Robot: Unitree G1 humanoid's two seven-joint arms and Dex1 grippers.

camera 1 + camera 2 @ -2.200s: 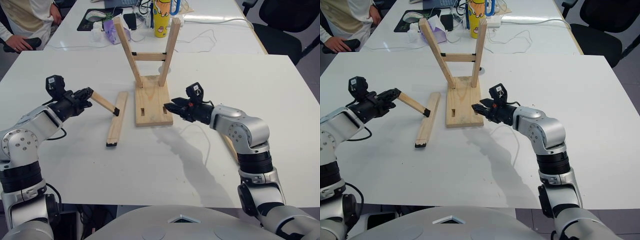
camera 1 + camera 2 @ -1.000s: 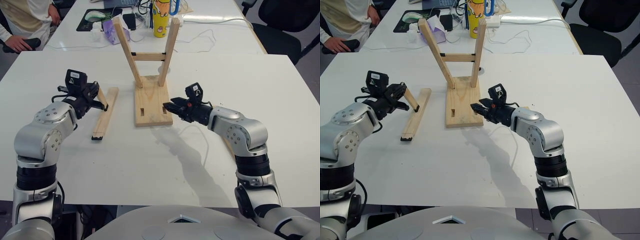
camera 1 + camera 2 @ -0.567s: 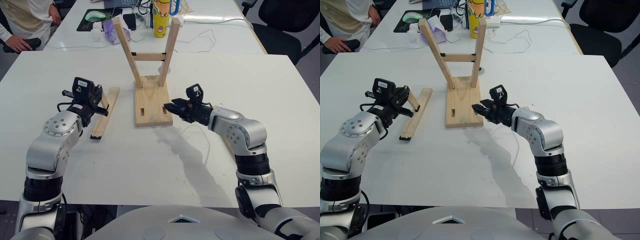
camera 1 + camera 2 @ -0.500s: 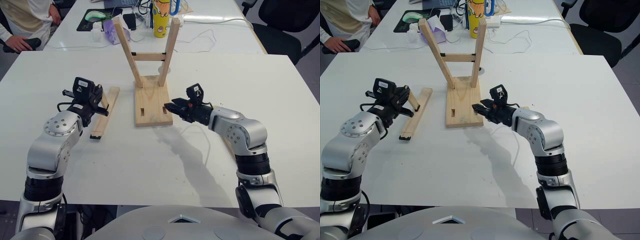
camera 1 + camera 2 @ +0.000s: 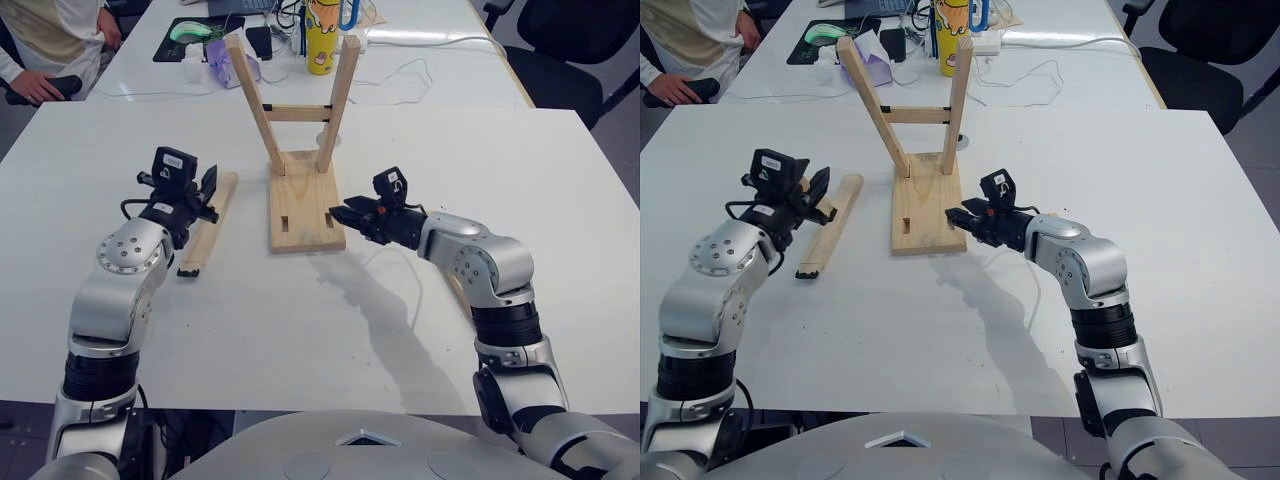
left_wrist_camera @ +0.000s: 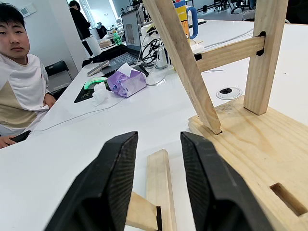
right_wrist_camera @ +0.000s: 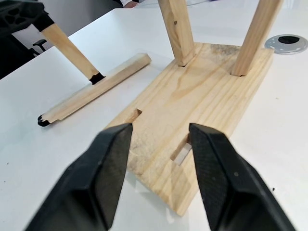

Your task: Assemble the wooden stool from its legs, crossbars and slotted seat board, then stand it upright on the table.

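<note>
**A:** Stool, where?
**B:** Seat board [image 5: 303, 205] lies flat mid-table [image 5: 420, 360]. Two legs [image 5: 262, 105] stand in it, joined by a crossbar [image 5: 298, 113]. Two slots [image 7: 180, 150] are empty.
**A:** Loose parts?
**B:** Loose leg [image 5: 203, 240] lies flat, near the board's 9 o'clock. Its short bar [image 7: 67, 48] tilts up into the left gripper [image 6: 158, 144], which hides the bar's top end. Can't tell if it's clamped.
**A:** Right side?
**B:** Right gripper [image 7: 160, 132] is part open and holds nothing, at the board's 3 o'clock edge. No contact.
**A:** Surroundings?
**B:** Yellow cup [image 5: 322, 35] and purple tissue box [image 5: 228, 62] sit on the far table [image 5: 440, 60], at 12 o'clock. The leg tops overlap them.
</note>
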